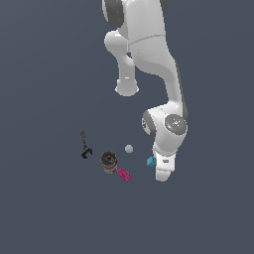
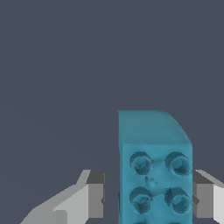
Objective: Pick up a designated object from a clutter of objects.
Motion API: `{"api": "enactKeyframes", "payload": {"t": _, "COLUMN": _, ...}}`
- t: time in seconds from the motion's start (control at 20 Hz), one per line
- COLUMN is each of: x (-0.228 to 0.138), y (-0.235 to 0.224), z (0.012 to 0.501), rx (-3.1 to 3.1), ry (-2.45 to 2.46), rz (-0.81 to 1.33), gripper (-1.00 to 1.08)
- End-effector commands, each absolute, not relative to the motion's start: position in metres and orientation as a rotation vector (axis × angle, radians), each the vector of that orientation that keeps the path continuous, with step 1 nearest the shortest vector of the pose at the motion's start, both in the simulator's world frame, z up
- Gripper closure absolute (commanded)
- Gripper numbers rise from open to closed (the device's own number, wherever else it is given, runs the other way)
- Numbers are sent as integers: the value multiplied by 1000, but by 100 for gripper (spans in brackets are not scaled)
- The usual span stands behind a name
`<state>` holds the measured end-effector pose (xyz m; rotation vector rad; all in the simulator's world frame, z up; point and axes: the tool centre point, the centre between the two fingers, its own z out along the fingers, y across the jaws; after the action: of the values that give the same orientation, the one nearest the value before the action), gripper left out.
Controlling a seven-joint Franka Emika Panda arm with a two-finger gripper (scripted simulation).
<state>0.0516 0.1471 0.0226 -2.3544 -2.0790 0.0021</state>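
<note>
The exterior view takes in the whole scene: the white jointed robot arm [image 1: 149, 54] reaching down over a plain dark grey-blue floor [image 1: 44, 208], whose edges lie outside the picture, so nothing can be placed by them. It also shows the clutter that the wrist view leaves out: a small white ball [image 1: 129, 148], a dark round can [image 1: 108, 160] just beside a flat magenta-pink brick [image 1: 124, 174], and a thin black wrench-like tool [image 1: 85, 145] set apart from the can on the exterior view's left. In this view the small turquoise rectangular toy brick [image 1: 151, 161] is only a tiny corner of colour peeping out right against the arm's white wrist end, on the ball's side of it, and the claw itself is hidden.

The wrist view shows only the gripper [image 2: 148, 199] and the turquoise brick [image 2: 153, 162] against the bare floor. The brick fills the space between the two grey fingertips [image 2: 96, 194]. One is close against its side; the other stands off with a narrow gap, so the claw is spread around the brick and not yet clamped on it.

The brick's near face carries round recessed studs in two columns, four showing fully. A smooth face recedes beyond it, with one far corner rounded off.
</note>
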Motion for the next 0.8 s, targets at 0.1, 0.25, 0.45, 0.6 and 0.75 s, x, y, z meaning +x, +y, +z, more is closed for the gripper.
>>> {"api": "enactKeyframes", "payload": {"t": 0.1, "x": 52, "y": 147, "z": 22, "rx": -2355, "ry": -2080, "rz": 0, "gripper": 108}}
{"api": "enactKeyframes", "payload": {"t": 0.25, "x": 52, "y": 147, "z": 22, "rx": -2355, "ry": -2080, "rz": 0, "gripper": 108}}
{"api": "enactKeyframes", "payload": {"t": 0.45, "x": 52, "y": 147, "z": 22, "rx": -2355, "ry": -2080, "rz": 0, "gripper": 108}}
{"api": "enactKeyframes", "payload": {"t": 0.6, "x": 52, "y": 146, "z": 24, "rx": -2355, "ry": -2080, "rz": 0, "gripper": 108}}
{"api": "enactKeyframes", "payload": {"t": 0.75, "x": 49, "y": 142, "z": 29, "rx": -2355, "ry": -2080, "rz": 0, "gripper": 108}}
